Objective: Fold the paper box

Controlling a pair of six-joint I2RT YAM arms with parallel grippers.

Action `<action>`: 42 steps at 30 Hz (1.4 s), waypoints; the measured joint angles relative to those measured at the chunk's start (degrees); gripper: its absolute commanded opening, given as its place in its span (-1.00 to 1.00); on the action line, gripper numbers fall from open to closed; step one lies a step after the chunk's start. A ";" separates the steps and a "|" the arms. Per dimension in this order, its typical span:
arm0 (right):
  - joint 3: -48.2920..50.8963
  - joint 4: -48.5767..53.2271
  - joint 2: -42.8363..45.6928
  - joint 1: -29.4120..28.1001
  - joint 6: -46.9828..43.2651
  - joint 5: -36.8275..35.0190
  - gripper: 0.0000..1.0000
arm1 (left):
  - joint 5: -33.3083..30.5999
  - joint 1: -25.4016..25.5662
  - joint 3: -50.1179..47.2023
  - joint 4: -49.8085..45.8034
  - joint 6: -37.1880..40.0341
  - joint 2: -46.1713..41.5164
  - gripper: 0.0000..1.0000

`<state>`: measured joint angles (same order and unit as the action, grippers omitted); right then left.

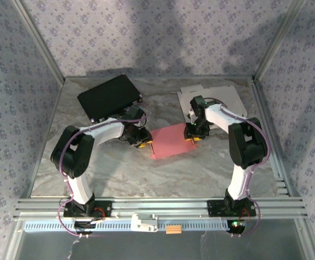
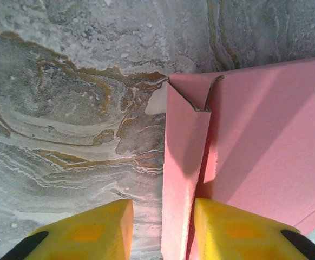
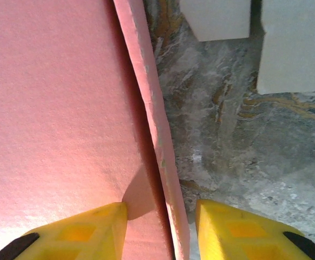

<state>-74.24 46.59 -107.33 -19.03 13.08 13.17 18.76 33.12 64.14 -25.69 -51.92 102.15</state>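
**While both side flaps stand part-raised, each gripper straddles one**

Since the pink paper box point(image 1: 171, 143) lies mostly flat near the middle of the table point(image 1: 119, 173), the fold looks to be at an early step: raising the two side walls. The left gripper point(image 1: 143, 142) sits at the box's left edge with its fingers apart. The left flap point(image 2: 184, 157) stands between them, close against the inner finger, with bare table showing on the outer side. The right gripper point(image 1: 192, 135) mirrors this at the right edge. Its fingers are also apart around the right flap point(image 3: 155, 124), one over the base panel and one over the table, and neither is visibly pinching.

Next, I judge, each flap must be brought fully upright along its crease. That calls for closing gently or pushing inward with the outer finger, both sides together, so the light sheet does not slide across the table. A black box point(image 1: 109, 96) near the far left corner and a white flat blank point(image 1: 222, 97) near the far right corner stay out of it.
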 measured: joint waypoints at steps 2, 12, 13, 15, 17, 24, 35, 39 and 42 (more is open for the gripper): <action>1.03 -0.96 0.59 -0.50 0.63 0.31 -0.23 | -0.20 0.00 0.00 0.00 -0.02 0.00 -0.44; 10.91 -3.56 9.14 -4.63 5.64 1.92 -0.28 | -0.11 0.00 -1.55 0.39 0.17 -0.74 -0.66; 11.67 -3.72 9.94 -4.90 6.08 2.16 -0.28 | -0.07 0.00 -2.12 0.48 0.00 -1.11 -0.66; 13.53 -4.33 12.15 -5.33 7.26 2.93 -0.28 | 0.04 0.04 -3.10 0.35 -0.04 -2.05 -0.66; 15.23 -4.79 14.36 -5.51 8.37 3.72 -0.28 | 0.07 0.31 -3.76 0.20 -0.07 -2.75 -0.64; 18.08 -5.09 21.11 -4.79 10.54 4.87 -0.08 | -0.52 1.14 -4.28 -1.25 -0.83 -5.49 -0.30; 21.79 -11.67 28.89 6.49 11.67 14.97 0.11 | 0.57 -0.35 -2.95 -2.64 -1.05 -9.97 -0.16; 24.09 -13.86 27.10 8.50 12.00 19.61 0.12 | 2.49 -0.76 -3.04 -1.81 -0.66 -8.90 -0.16; 24.81 -15.08 24.70 8.68 11.98 22.21 0.12 | 3.37 -0.74 -4.15 0.20 -0.70 -8.22 -0.17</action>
<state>-49.43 31.51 -82.63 -10.35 25.06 35.38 22.13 32.38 59.99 -25.50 -52.62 93.93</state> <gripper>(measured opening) 0.558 0.419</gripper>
